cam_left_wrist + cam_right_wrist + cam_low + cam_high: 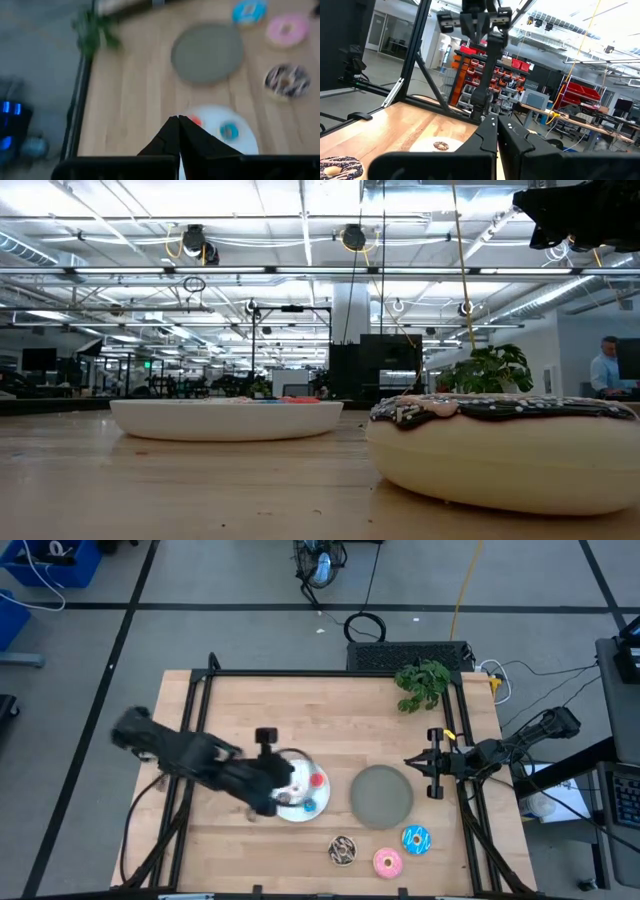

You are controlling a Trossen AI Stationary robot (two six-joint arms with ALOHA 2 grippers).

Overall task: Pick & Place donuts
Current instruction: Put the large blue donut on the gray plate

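Left gripper [283, 783] is hovering clenched and empty over the white plate [290, 812], which is holding small red [318, 780] and blue donuts [309, 806]. Right gripper [412, 762] is sitting clenched beside the grey plate [381, 796]. Three larger donuts [387, 862] are lying near the front edge.

small donuts [312, 792] on left plate [290, 811] | right plate [381, 796] beside | three donuts [387, 862] nearer front

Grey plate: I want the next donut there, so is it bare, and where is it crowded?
The grey plate is bare, as is the wood toward the plant. The white plate is crowded: tiny donuts and left gripper over it.
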